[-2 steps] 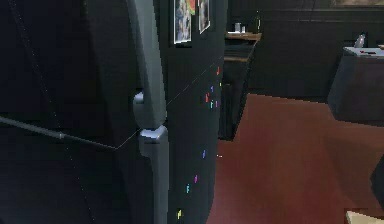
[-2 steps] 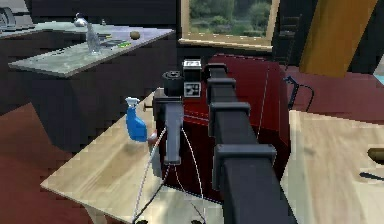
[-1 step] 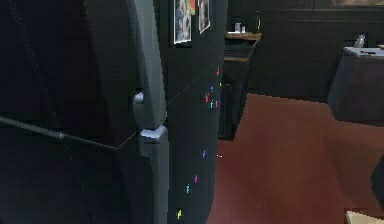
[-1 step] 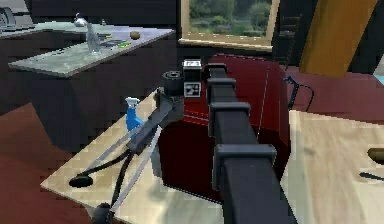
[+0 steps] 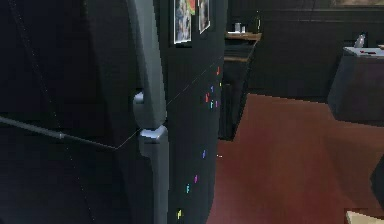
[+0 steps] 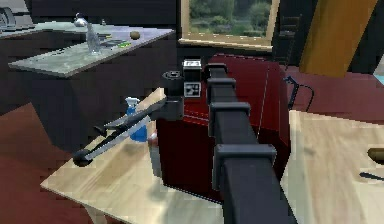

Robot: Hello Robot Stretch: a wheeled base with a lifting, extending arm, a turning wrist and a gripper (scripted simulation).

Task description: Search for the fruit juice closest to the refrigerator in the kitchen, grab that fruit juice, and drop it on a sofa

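The refrigerator (image 5: 120, 110) stands close in the forward view's left and middle, dark, with grey handles (image 5: 150, 110), small coloured magnets and photos on it. In the arm side view my arm reaches out over a light wooden table (image 6: 110, 185). The gripper (image 6: 88, 146) points down and left, its thin fingers (image 6: 115, 140) above the table's near corner. A small blue bottle with a pale top (image 6: 136, 122) stands on the table right behind the fingers. The gripper holds nothing.
A dark red box stands on the table under the arm. A grey counter with a sink tap (image 6: 90, 38) runs along the arm side view's upper left. The same wooden tabletop (image 6: 340, 160) goes on at its right. Reddish floor (image 5: 290, 150) stretches right of the refrigerator.
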